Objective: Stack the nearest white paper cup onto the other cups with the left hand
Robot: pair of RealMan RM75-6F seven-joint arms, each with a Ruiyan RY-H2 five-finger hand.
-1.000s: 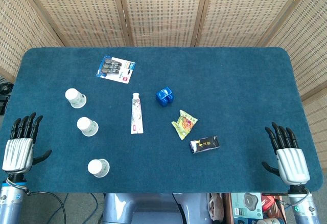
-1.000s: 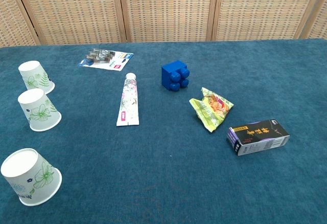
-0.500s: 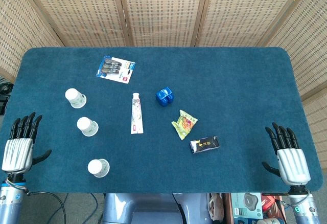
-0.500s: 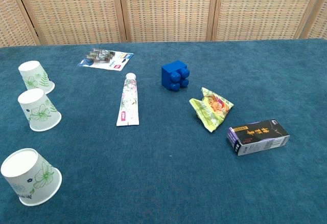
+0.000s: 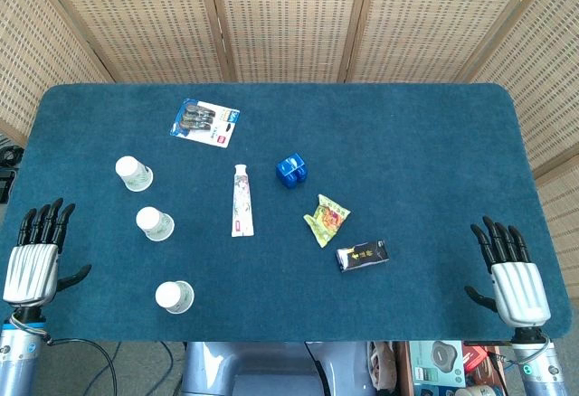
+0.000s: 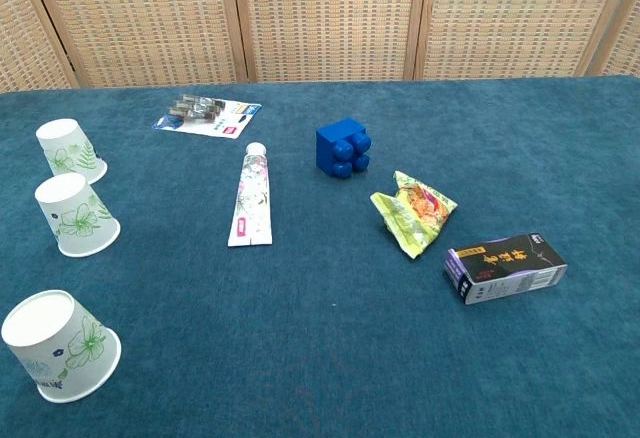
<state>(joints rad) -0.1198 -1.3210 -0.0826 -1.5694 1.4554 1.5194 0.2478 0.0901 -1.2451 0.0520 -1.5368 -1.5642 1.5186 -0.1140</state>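
Nothing is stacked yet: the nearest cup (image 5: 174,296) stands apart from the other cups (image 5: 155,223) on the desk (image 5: 425,152). The left hand (image 5: 34,259) rests at the desk's edge, fingers (image 5: 45,222) spread and empty; so is the right hand (image 5: 513,280).

3 paper cups (image 5: 174,296) – 1 tube (image 5: 242,200), brick (image 5: 292,170), snack pkt (image 5: 327,219), box (image 5: 363,255), battery pk (image 5: 204,122)
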